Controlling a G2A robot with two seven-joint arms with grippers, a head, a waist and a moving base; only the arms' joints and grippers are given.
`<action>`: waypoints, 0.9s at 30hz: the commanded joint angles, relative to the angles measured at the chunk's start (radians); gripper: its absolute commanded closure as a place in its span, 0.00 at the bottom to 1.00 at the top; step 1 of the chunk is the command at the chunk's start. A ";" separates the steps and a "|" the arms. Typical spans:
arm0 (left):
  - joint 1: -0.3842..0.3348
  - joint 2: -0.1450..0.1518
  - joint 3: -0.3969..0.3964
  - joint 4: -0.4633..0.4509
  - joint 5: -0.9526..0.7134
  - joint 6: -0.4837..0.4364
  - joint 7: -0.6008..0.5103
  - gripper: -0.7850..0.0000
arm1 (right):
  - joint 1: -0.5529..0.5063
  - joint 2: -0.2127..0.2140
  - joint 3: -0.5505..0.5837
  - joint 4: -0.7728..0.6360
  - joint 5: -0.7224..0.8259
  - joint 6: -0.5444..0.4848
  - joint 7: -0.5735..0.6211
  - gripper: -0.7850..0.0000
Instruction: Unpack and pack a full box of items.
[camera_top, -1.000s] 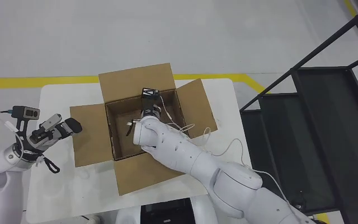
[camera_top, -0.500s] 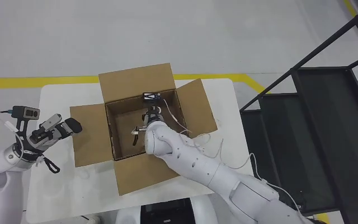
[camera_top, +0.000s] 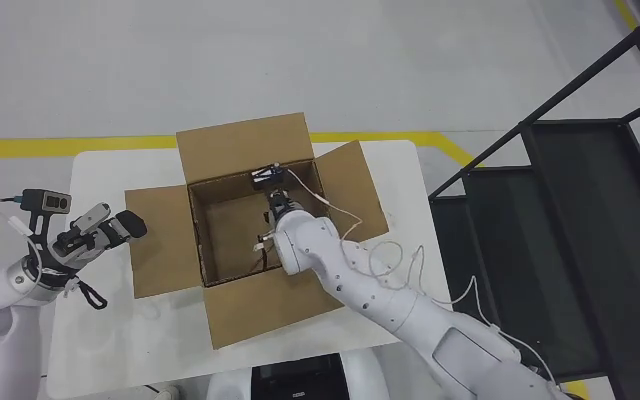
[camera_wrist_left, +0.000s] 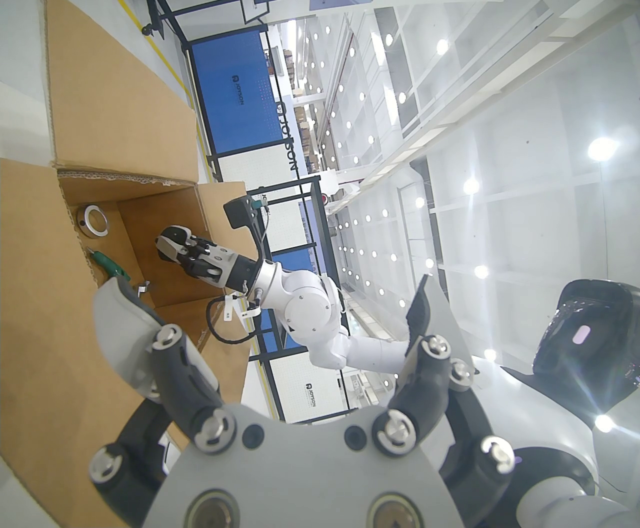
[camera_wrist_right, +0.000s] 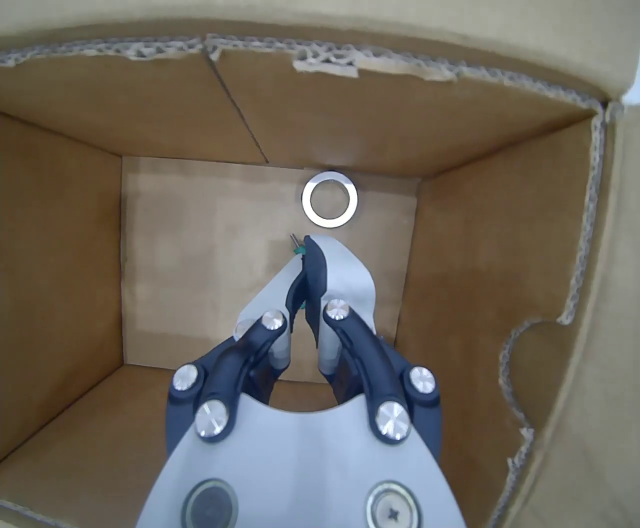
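Right arm (camera_top: 340, 265) rightward; gripper (camera_wrist_right: 306, 248) closed — off box (camera_wrist_right: 475, 225) walls

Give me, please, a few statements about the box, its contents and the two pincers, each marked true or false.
1. A metal ring lies on the floor of the cardboard box. True.
2. The left pincer is inside the box. False: it is outside, beside one of the flaps, with its fingers open.
3. The right pincer holds the metal ring. False: it is shut inside the box, and the ring lies free on the floor, apart from it.
4. The box's flaps are folded open. True.
5. A green-handled tool lies in the box near the ring. True.
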 joint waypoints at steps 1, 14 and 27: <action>0.000 0.000 0.000 0.000 0.000 0.000 0.000 0.00 | 0.011 -0.004 0.003 0.009 0.003 -0.021 0.012 0.00; 0.000 0.000 0.000 0.000 0.000 0.000 0.000 0.00 | 0.011 -0.004 0.003 0.009 0.003 -0.021 0.012 0.00; 0.000 0.000 0.000 0.000 0.000 0.000 0.000 0.00 | 0.100 0.012 -0.032 0.156 -0.119 -0.575 -0.110 0.00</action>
